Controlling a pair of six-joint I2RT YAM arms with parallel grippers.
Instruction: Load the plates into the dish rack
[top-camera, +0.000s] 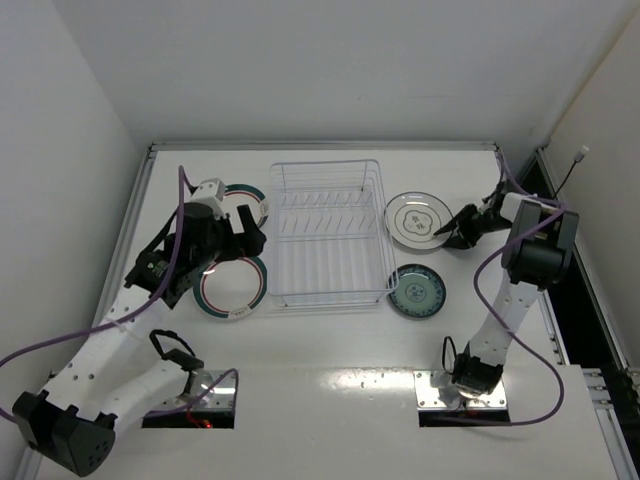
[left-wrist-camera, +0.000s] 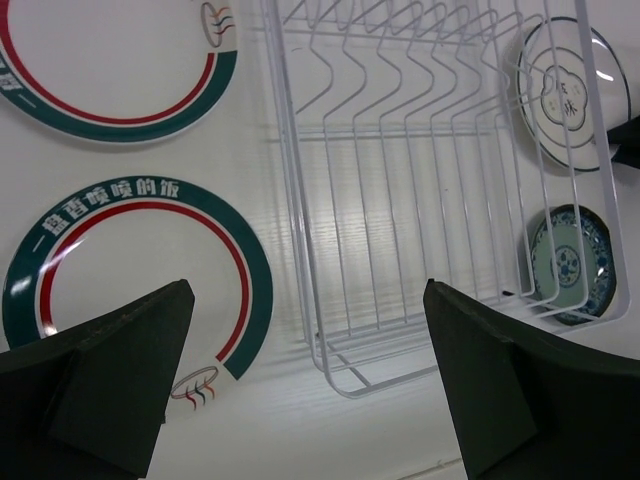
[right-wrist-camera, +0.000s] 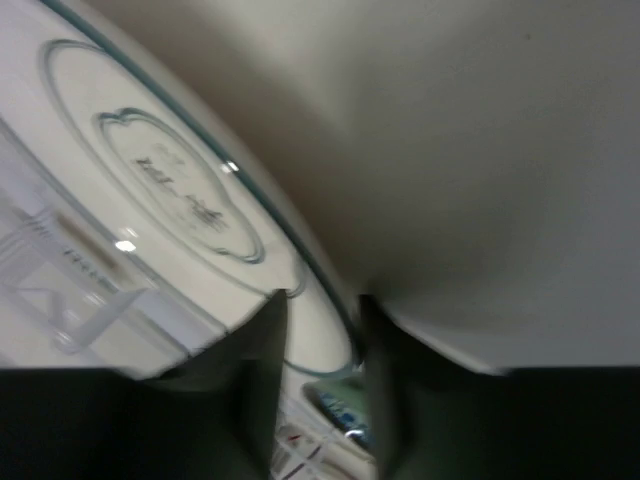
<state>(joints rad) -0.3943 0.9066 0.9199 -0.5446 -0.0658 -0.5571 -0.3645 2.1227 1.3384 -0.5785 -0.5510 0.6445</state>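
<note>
Altogether four round plates lie flat on the white table (top-camera: 330, 350), all of them outside the dish rack (top-camera: 330, 297), a rectangular pale wire basket, see-through, with rows of upright tines.

Two plates are large and white, with a broad dark green rim band, a red inner ring and white lettering on the green. These are the far green-rimmed plate (top-camera: 247, 198) and the near green-rimmed plate (top-camera: 232, 290), both just left of the rack, one behind the other.

Two more sit just right of the rack. The thin-rimmed white plate (top-camera: 415, 220) is glossy, with a fine dark edge line and a dark lobed outline at its centre, and it lies level with the rack's far half. The smaller teal patterned plate (top-camera: 417, 291) lies beside the rack's near right corner. That makes one rack and four plates.

The left gripper (top-camera: 250, 235) hangs over the gap between the two green-rimmed plates, beside the rack's left wall, its dark fingers spread wide. The right gripper (top-camera: 448, 228) is at the edge of the thin-rimmed white plate, on the side away from the rack. In its wrist view the two fingers straddle that rim with only a narrow gap, and I cannot tell whether they press on it
</note>
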